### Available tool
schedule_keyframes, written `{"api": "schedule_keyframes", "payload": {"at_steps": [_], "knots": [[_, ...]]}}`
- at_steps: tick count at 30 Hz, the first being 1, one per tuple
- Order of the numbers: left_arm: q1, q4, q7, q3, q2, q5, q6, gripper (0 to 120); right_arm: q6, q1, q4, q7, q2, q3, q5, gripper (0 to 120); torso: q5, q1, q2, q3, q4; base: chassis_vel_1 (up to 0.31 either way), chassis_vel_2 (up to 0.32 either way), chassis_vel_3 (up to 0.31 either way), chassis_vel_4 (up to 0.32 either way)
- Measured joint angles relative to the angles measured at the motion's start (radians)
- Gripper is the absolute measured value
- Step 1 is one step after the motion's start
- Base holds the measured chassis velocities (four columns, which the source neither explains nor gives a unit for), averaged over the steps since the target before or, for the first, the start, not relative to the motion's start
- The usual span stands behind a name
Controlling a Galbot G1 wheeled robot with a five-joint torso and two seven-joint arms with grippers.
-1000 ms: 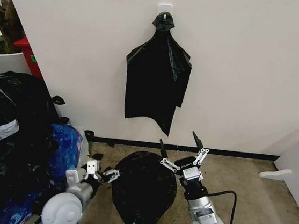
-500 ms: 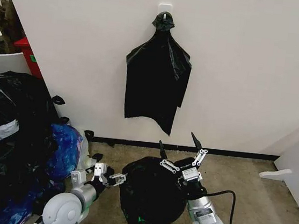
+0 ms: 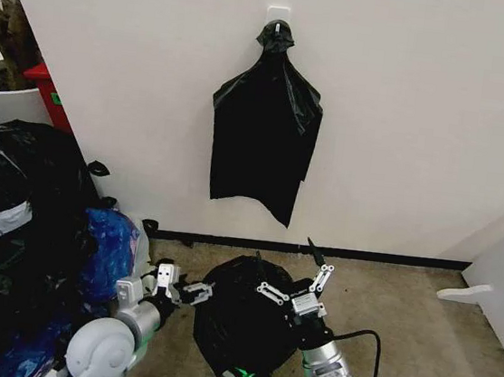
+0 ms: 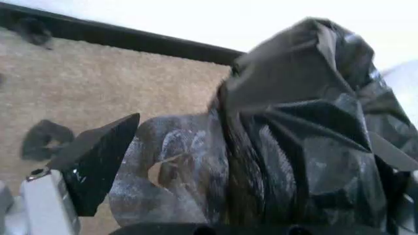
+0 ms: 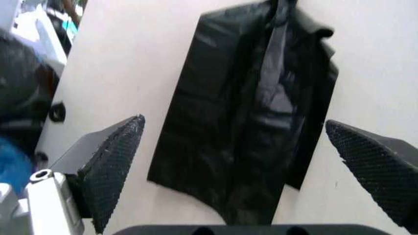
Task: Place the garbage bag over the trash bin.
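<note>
A: Status on the garbage bag (image 3: pixel 244 320)?

B: I see it on the carpet floor (image 3: pixel 424 354) near the wall, between both arms, draped over something rounded. Can't make out the trash bin itself, black plastic covers it. Small green patch at the bag's lower edge.

A: Left gripper (image 3: pixel 187 292)?

B: At the bag's left side. In my left wrist view crinkled plastic runs right up past the one finger (image 4: pixel 98 164) I can see. It's open, not clamping.

A: Right gripper (image 3: pixel 295 276)?

B: Spread wide, holding nothing, poised over the bag's upper right. Its wrist camera looks between the fingers at the hanging bag (image 5: pixel 251 107) knotted on the wall hook (image 3: pixel 278 14).

A: Surroundings?

B: Bulging black sacks (image 3: pixel 13 207) and a blue bag (image 3: pixel 108 250) on my left.
</note>
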Motion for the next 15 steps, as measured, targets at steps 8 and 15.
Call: {"api": "schedule_keyframes", "payload": {"at_steps": [8,15], "knots": [[-0.011,0.046,0.057,0.019,0.012,0.119,-0.075,100,-0.156,0.06,-0.026,-0.008,-0.045,-0.08,0.088,100,0.0001,0.0,0.0,0.0,0.0,0.0,0.0,0.0,0.0],[-0.034,0.072,0.053,0.028,0.012,0.124,-0.086,100,-0.228,0.224,-0.144,-0.048,-0.027,-0.207,0.145,100,0.0,0.0,0.0,0.0,0.0002,0.0,0.0,0.0,0.0]]}}
